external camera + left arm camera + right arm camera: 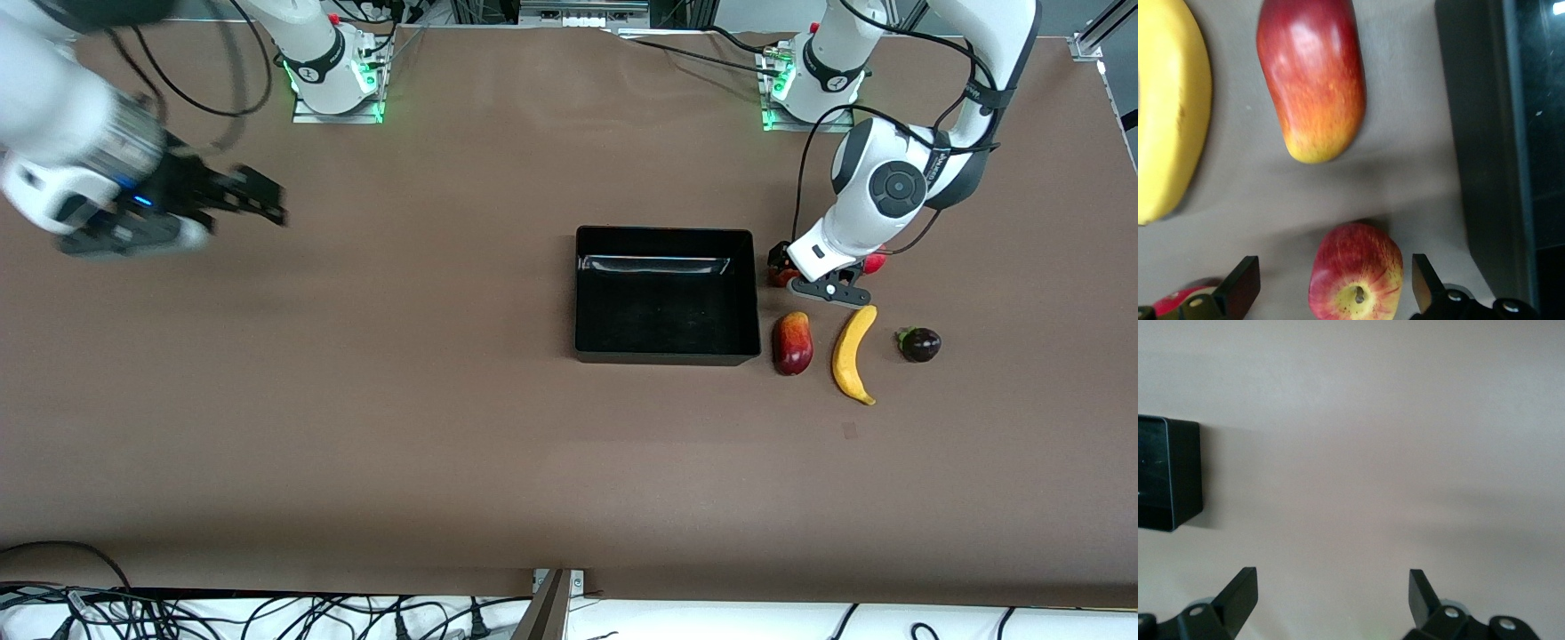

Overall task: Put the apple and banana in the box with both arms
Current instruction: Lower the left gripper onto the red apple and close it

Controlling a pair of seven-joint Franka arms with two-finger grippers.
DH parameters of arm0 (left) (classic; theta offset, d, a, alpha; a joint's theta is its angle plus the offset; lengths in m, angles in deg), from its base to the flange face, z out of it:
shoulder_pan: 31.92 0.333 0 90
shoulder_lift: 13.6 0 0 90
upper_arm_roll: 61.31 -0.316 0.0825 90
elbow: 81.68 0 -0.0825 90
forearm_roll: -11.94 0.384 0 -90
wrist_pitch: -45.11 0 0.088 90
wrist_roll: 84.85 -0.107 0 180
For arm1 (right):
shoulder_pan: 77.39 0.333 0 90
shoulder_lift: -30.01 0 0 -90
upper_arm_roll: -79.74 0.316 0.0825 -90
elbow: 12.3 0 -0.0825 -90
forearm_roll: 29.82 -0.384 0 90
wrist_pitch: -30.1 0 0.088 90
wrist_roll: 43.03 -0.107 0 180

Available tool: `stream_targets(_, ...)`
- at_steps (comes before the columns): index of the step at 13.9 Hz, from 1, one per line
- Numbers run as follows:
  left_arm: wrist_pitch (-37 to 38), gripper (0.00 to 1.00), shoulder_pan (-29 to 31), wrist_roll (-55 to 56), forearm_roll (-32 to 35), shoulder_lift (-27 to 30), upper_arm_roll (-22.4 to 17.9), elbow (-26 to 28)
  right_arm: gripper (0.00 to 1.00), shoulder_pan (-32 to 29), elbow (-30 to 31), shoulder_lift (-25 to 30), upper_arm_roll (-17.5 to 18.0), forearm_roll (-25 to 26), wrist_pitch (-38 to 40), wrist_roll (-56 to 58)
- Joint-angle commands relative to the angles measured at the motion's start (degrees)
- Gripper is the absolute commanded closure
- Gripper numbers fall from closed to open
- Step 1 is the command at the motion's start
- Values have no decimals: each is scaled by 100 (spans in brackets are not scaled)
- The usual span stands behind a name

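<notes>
Brown worktop (356,400), reading from the bottom of the front frame upward.

Lowest row, toward the left arm's end: banana (853,354) lying flat and untouched, mango (792,343) between it and the box, dark purple fruit (919,344) on the banana's outer side. None of them touch.

Box (667,357) sits mid-frame with nothing in it that I can see. So neither fruit is placed yet.

Just above that row, close to the box's upper corner: apple (1358,293), standing on the worktop. My left hand (1333,272) is down over it, released, one finger on either side, with a gap showing at each. No contact yet as far as I can tell. A plain red fruit (1178,300) sits just outside one finger.

Upper corner of the frame, at the right arm's end: my right hand (262,203) is up over bare worktop, fingers spread, holding nothing, on the move.

Step, my read: apple pick, pre-grasp.

Next move needs:
- settle a little lower if there is room, then close squarely on the apple
- keep the outer finger off the red fruit
- lift clear of the box wall before moving across, and let go inside
- the banana is well apart from my right hand, so it needs a long reach, gripping across the short width
</notes>
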Motion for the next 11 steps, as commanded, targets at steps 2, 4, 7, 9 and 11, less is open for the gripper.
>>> stream_targets(2,-566,0,-8,67,132,-321,12,308,0,-720,861,693,496,297,-162,289)
stream_targets(4,-567,12,-8,67,132,-419,21,290,0,-1661,844,693,1427,376,-162,351)
stream_targets(7,-427,91,1,173,132,-332,21,246,0,-1972,809,684,1739,595,-171,360)
stream_targets(9,10,99,-8,199,132,45,38,72,0,-1937,669,597,1739,693,-162,351)
stream_targets(11,1149,99,-8,234,115,450,187,-532,0,-1929,510,500,1739,711,-171,333)
